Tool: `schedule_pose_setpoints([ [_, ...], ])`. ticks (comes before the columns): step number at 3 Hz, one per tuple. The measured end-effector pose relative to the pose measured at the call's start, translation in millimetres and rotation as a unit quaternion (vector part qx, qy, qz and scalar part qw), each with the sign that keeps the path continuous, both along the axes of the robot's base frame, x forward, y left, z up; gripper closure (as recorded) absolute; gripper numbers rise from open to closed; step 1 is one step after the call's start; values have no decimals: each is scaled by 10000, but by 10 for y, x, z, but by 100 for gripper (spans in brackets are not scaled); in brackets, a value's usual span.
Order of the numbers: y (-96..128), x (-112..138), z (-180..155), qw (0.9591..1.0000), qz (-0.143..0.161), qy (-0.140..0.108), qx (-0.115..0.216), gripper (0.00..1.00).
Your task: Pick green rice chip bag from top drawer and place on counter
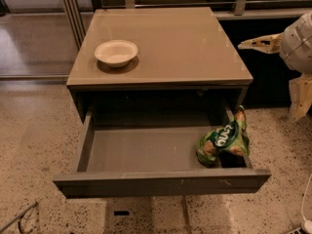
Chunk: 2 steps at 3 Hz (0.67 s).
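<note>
The top drawer (pixel 146 152) stands pulled fully out, its plain front panel nearest the camera. The green rice chip bag (pixel 223 141) lies in the drawer's front right corner, crumpled, leaning against the right wall with its top poking above the rim. Above and behind the drawer is the table (pixel 180 43), with a white bowl (pixel 116 52) over the drawer's left side. The pincer (pixel 261 43) hangs off to the right of the drawer, at table height and well apart from the bag; it is wide open. The reach seems not yet begun. It would do best to come over the drawer's right wall and descend onto the bag's raised top, keeping off the wall and front panel. The table's right half is bare for the put-down.
</note>
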<state>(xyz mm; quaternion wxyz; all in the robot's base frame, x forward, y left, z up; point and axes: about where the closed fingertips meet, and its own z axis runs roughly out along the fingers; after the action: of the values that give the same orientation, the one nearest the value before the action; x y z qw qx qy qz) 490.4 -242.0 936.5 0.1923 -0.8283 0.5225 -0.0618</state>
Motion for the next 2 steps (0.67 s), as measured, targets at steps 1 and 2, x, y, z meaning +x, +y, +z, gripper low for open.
schedule_pose_setpoints([
  [1,-95,118,-161,9985,369,-288,-278,0],
  [2,-241,278,-387,9912,960,-705,-581,0],
])
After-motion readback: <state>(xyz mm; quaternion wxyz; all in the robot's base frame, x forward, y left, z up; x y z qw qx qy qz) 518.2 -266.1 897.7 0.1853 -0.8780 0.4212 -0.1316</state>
